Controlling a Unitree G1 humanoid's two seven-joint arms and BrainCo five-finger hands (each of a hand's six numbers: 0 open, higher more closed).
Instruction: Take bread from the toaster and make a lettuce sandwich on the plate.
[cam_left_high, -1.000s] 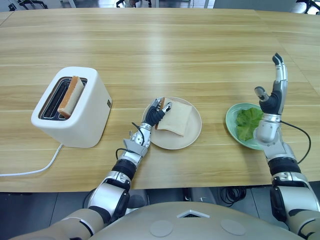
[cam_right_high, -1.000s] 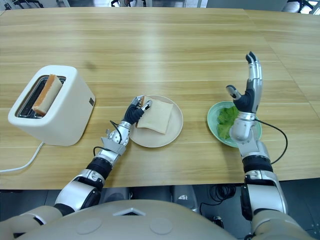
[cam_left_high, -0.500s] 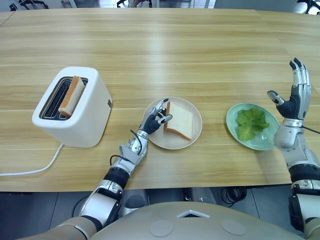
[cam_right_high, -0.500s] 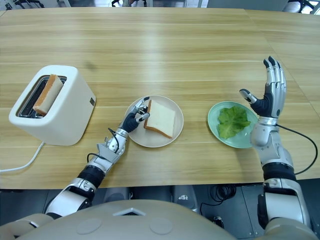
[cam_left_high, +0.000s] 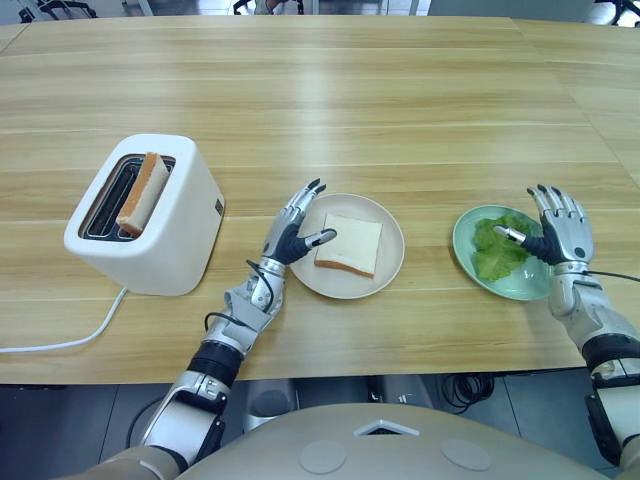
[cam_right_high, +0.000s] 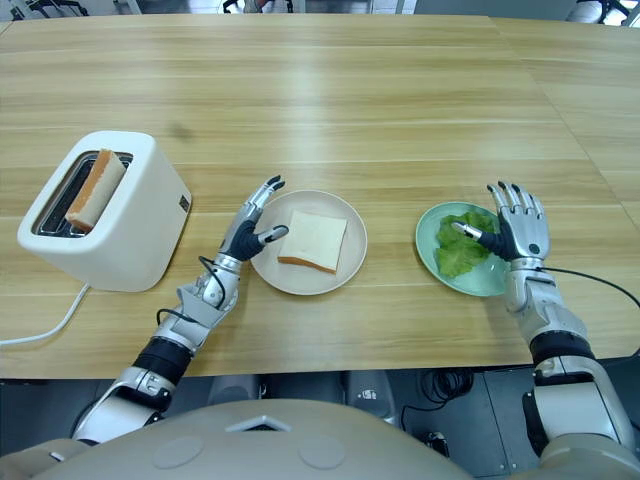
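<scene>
Left eye view: one white slice of bread lies flat on the round beige plate at the middle of the light wooden desk, so the first layer of the sandwich looks done. The left hand sits at the plate's left rim, palm turned toward the slice, fingers spread and pointing away from the robot. It grips nothing and does not touch the slice. Well off to the left stands the white two-slot toaster, with a browned slice of bread upright in its near slot, waiting to become the top layer.

Right eye view: the step in hand appears to be the lettuce. The right hand is at the right edge of the pale green dish, which stands to the right of the plate and apart from it. The hand's fingers are spread and raised, with the thumb reaching left over the green lettuce leaves heaped in the dish. It holds nothing. The thumb tip may be brushing the leaves, but from this angle I cannot tell whether it touches them.

The next move, as I judge it, calls for the right hand to tip down onto the leaves, close on one without dragging the dish, then carry it left and lay it on the slice. The left hand could then go to the toaster for the second slice.
</scene>
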